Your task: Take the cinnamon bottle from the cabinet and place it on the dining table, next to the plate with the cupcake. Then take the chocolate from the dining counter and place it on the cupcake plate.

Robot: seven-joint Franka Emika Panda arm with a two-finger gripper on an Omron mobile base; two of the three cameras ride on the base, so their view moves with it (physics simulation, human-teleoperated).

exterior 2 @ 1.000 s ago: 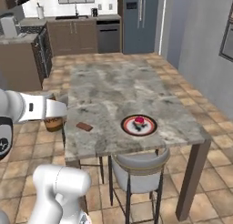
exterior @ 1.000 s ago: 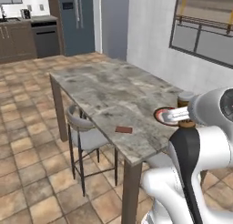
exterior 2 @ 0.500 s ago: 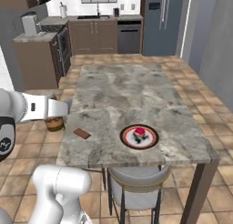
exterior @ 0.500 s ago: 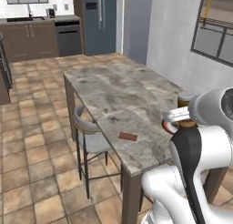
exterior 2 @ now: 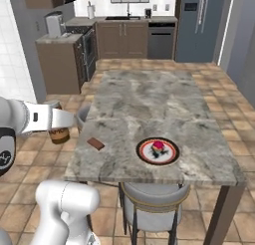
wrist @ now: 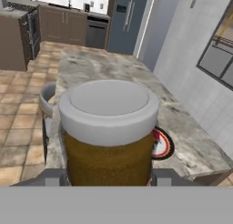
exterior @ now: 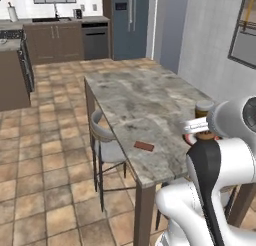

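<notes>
My gripper (wrist: 109, 178) is shut on the cinnamon bottle (wrist: 108, 132), a brown jar with a pale grey lid that stands upright between the fingers. In the right base view the cinnamon bottle (exterior 2: 59, 134) hangs off the dining table's (exterior 2: 149, 99) left edge, level with the chocolate (exterior 2: 95, 144). The red-rimmed plate (exterior 2: 141, 150) with the cupcake (exterior 2: 158, 147) sits near the front edge. In the left base view the jar (exterior: 204, 110) shows just behind my arm, above the plate's rim (exterior: 189, 138), and the chocolate (exterior: 144, 146) lies on the table (exterior: 135, 100).
A grey stool (exterior: 102, 140) is tucked under the table's long side, and another stool (exterior 2: 154, 199) stands at its near end. Dark kitchen cabinets (exterior 2: 124, 37) and a tall fridge (exterior 2: 199, 25) line the far wall. Tiled floor surrounds the table.
The whole scene has shifted in both base views, so the base has moved or turned a little beside the table. The jar stays held in my gripper.
</notes>
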